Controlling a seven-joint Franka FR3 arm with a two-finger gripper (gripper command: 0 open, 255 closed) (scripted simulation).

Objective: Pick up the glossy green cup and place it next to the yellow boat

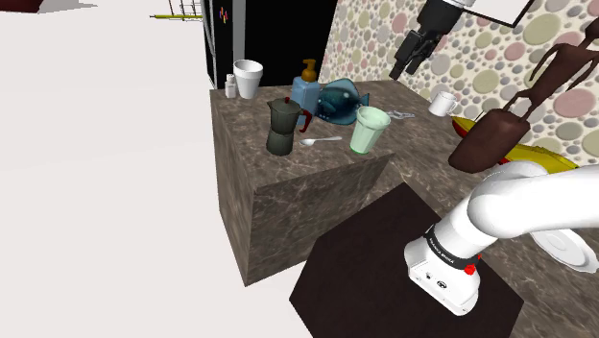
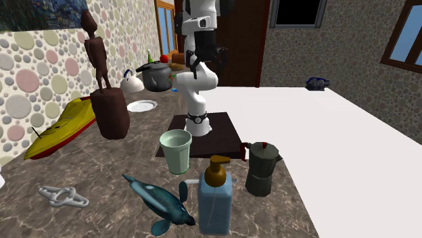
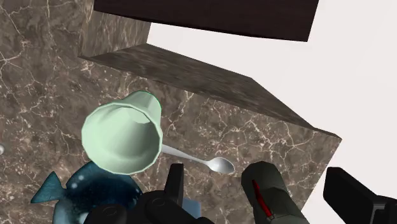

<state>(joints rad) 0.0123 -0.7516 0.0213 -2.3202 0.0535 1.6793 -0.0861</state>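
Note:
The pale green glossy cup [image 1: 370,130] stands upright near the counter's front edge, by a moka pot and a blue fish figure. From the second exterior view the cup [image 2: 176,150] is right of a tall brown statue. The yellow boat [image 2: 61,126] lies against the dotted wall, beyond that statue; in the shoulder view the boat [image 1: 542,154] is partly hidden behind it. My black gripper [image 1: 401,65] hangs high above the counter, well clear of the cup. In the wrist view the gripper [image 3: 254,173] is open with nothing held, and the cup [image 3: 124,137] lies off to the side of one finger [image 3: 175,181].
Around the cup are a dark moka pot [image 1: 283,125], a spoon [image 1: 322,141], a blue fish figure [image 1: 341,99] and a blue soap dispenser [image 2: 215,196]. The brown statue [image 2: 107,101] stands between cup and boat. A white mug [image 1: 443,104] and a metal piece [image 2: 63,197] lie near the wall.

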